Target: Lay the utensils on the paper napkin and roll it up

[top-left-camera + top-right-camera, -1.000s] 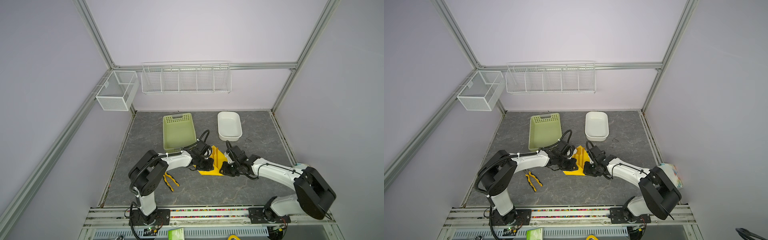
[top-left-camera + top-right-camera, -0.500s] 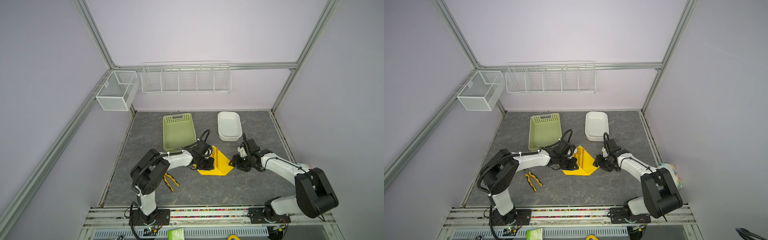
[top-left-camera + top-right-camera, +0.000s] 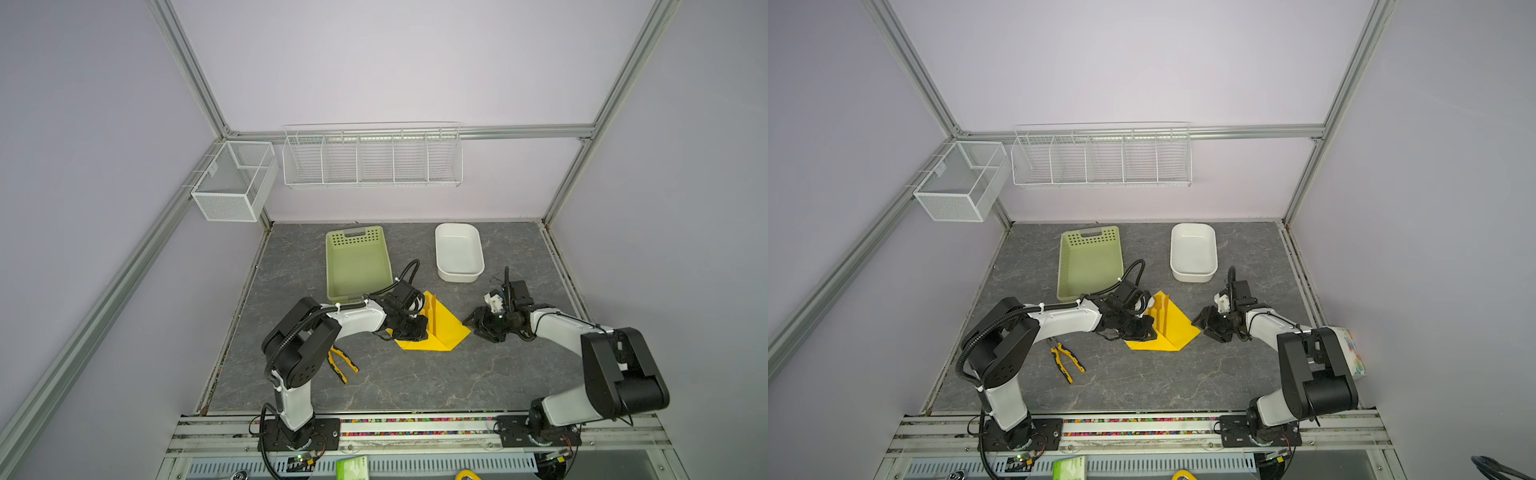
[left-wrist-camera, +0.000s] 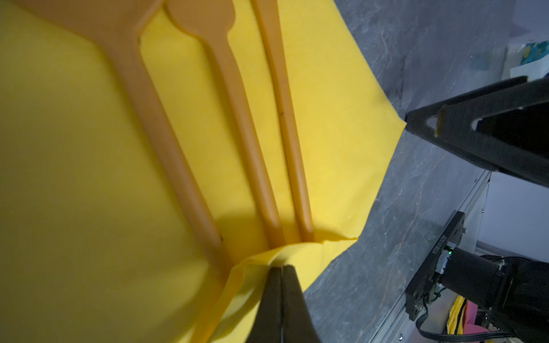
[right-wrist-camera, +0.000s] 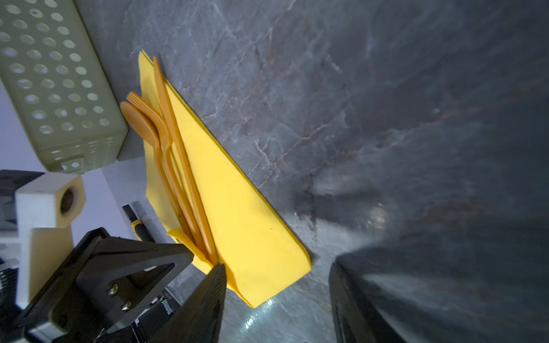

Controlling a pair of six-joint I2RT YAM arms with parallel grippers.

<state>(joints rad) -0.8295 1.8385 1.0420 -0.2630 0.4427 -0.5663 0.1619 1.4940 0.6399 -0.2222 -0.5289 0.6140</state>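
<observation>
The utensils, an orange spoon, a fork and a third slim piece, lay side by side on the paper napkin, on the table between your arms. Placing looked done, and rolling had barely begun. Your left gripper had its fingers together, pinching a lifted napkin edge at the handle ends. Your right gripper was empty with its fingers apart, just beside the napkin's corner.

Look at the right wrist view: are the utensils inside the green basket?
No, the utensils lie on the paper napkin beside the green basket.
</observation>
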